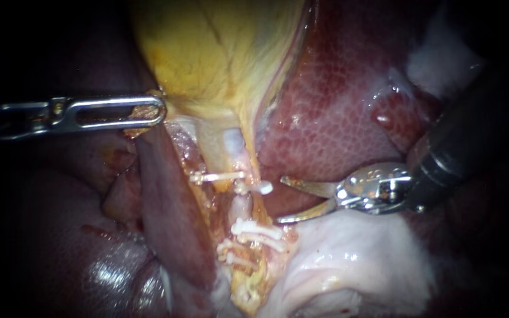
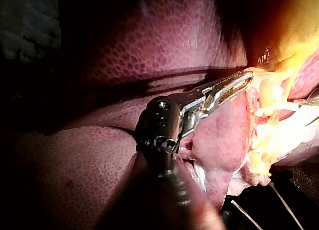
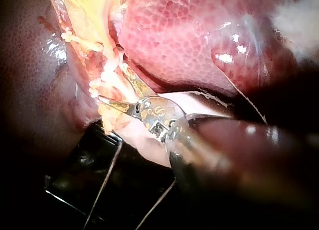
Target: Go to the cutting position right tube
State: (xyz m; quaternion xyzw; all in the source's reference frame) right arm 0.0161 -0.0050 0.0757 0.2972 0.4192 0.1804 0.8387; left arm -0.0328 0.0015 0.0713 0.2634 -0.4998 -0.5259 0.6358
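The yellow gallbladder [image 1: 219,53] narrows downward into pale tubes. The right tube [image 1: 241,206] carries a white clip [image 1: 260,188] above and two white clips [image 1: 258,231] below, with bare tube between. My right instrument [image 1: 280,200] has curved blades, open, their tips just right of that bare stretch and apart from it. The right wrist view shows the same blades [image 3: 112,83] spread beside the clipped tube [image 3: 107,75]. My left instrument [image 1: 159,112] is shut on the gallbladder's lower left edge, also seen in the left wrist view [image 2: 245,79].
Dark red liver [image 1: 337,100] lies right of the gallbladder and another lobe [image 1: 166,200] left of the tubes. Pale soft tissue [image 1: 354,265] bulges under my right instrument. A further clip [image 1: 219,175] crosses the left tube. Thin wires [image 3: 107,182] run below the tissue.
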